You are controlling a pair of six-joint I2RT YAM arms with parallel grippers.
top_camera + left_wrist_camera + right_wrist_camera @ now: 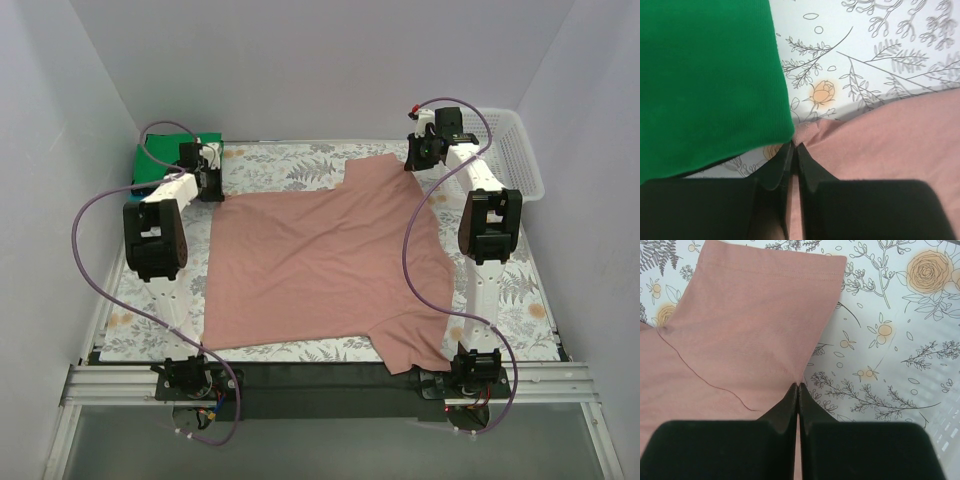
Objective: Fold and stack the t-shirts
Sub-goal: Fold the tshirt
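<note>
A dusty pink-brown t-shirt (pixel 320 265) lies spread flat on the floral table cloth, one sleeve toward the front right and one at the back. A bright green folded t-shirt (pixel 165 160) lies at the back left corner. My left gripper (pixel 208 178) is opening at the pink shirt's back left corner (pixel 812 131), right beside the green shirt (pixel 705 85). My right gripper (pixel 418 160) is shut on the pink shirt's edge by the back sleeve (pixel 765 325), its closed fingertips (pixel 798 386) pinching the cloth.
A white plastic mesh basket (pixel 512 150) stands at the back right, just beyond the right arm. The floral table cloth (pixel 300 165) shows around the shirt. White walls close in the left, right and back sides.
</note>
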